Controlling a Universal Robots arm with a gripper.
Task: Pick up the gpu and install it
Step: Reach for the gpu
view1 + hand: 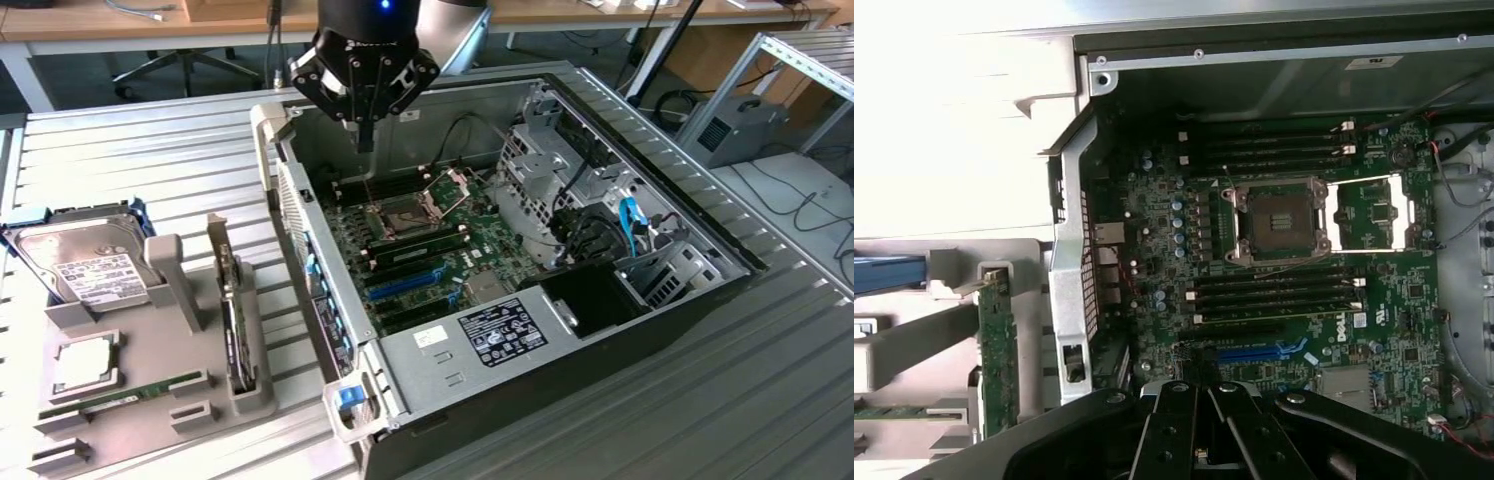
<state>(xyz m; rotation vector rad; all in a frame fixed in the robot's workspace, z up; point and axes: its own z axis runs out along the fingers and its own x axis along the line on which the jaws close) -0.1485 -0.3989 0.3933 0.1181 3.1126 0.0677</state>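
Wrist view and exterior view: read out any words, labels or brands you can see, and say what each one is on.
"DELL": white print on the motherboard.
White label on the hard drive: too small to read.
Black label inside the computer case: too small to read.
White sticker beside it: too small to read.

the black jaws, drawn shut, hang over an open computer case (1074,290) and its green motherboard (1154,230), with an open processor socket (1279,220), rows of memory slots (1264,150) and a blue expansion slot (1254,352). outside the case wall, the gpu (997,350) stands on edge in a grey holder (914,345).
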